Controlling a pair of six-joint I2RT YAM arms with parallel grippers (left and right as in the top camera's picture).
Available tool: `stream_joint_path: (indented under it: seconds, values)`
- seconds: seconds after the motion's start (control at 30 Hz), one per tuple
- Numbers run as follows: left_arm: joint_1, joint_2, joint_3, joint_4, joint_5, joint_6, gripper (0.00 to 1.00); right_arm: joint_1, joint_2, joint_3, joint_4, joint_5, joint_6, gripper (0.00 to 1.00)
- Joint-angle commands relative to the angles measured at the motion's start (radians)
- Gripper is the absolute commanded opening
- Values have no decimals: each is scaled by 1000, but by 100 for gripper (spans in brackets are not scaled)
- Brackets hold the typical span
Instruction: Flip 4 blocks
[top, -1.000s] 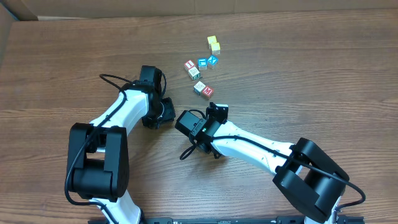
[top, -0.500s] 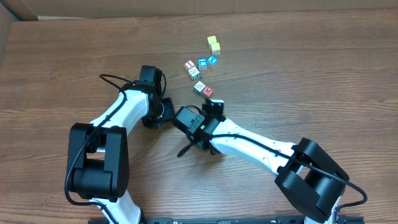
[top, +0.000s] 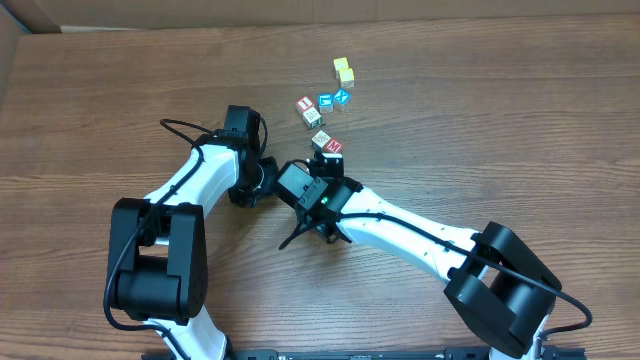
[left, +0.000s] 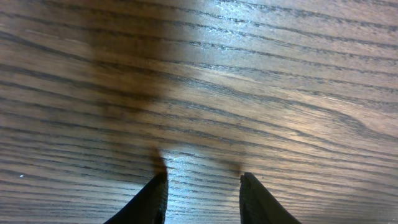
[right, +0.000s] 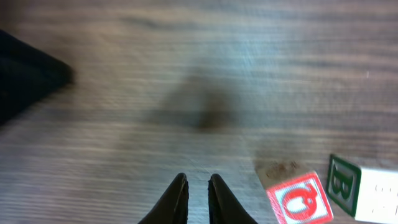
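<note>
The red-letter block (right: 298, 198) lies on the table (top: 500, 100) just right of the nearer right gripper (right: 197, 188), whose fingers are almost together and empty, while the left gripper (left: 202, 186) stands half open, empty.

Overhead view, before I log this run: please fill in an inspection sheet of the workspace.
Surface: wood-grain table.
Job's things: four blocks on the table, none gripped.
Clutter: two blue cubes, two yellow cubes.
Grippers: left gripper open, empty; right gripper nearly shut, empty, near the closest block.
Cables: black cable loops off left arm; another off right.
Surroundings: cardboard past the far edge.
</note>
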Motion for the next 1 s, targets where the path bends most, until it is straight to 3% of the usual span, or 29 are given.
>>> stream_joint_path:
  seconds: [0.0, 0.97]
  values:
    - [6, 43, -44, 5, -56, -5, 33, -3, 0, -28, 8, -28, 2, 14]
    - [6, 43, -44, 0, -56, -5, 38, -12, 0, -87, -42, 79, 80, 14]
